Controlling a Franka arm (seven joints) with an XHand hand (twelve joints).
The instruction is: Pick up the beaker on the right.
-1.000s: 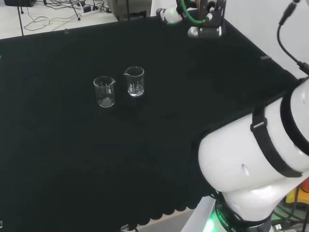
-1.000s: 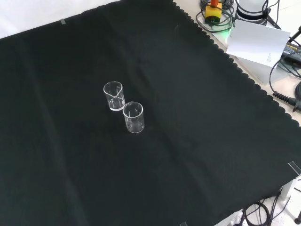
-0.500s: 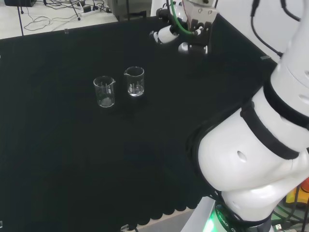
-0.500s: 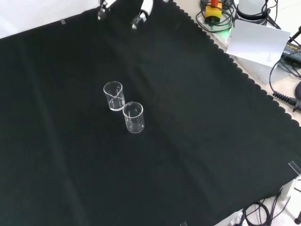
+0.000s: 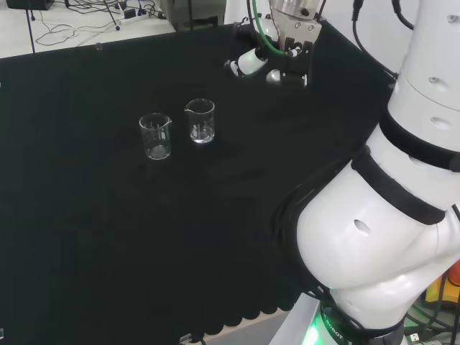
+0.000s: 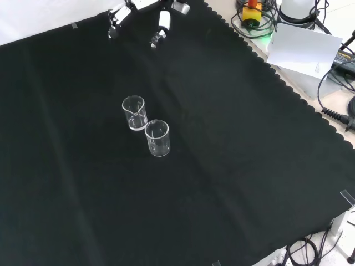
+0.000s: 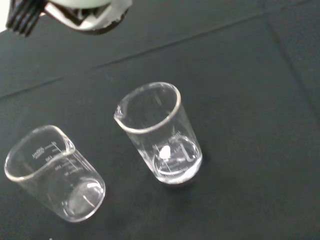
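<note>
Two clear beakers, one with a little clear liquid in it, stand close together on the black cloth. In the head view the right beaker [image 5: 200, 121] is the one nearer the hand [image 5: 250, 63], and the left beaker [image 5: 156, 136] stands just beside it. From the front, the same pair appears as an upper beaker [image 6: 135, 112] and a lower beaker [image 6: 157, 137]. The hand [image 6: 161, 25] hangs at the cloth's top edge, well apart from both, its fingers spread and holding nothing. The wrist view looks down on both beakers [image 7: 162, 132] [image 7: 55, 172], their spouts facing each other, below a blurred part of the hand [image 7: 82, 15].
The arm's big white links [image 5: 381, 215] stand at the head view's right. Off the cloth's scalloped edge in the front view lie a white box [image 6: 305, 50] and cables [image 6: 338, 111]. Bare black cloth [image 6: 222, 183] lies around the beakers.
The hand has come into view and dropped closer to the cloth, toward the beakers; the arm's links have swung with it. Both beakers stand where they were.
</note>
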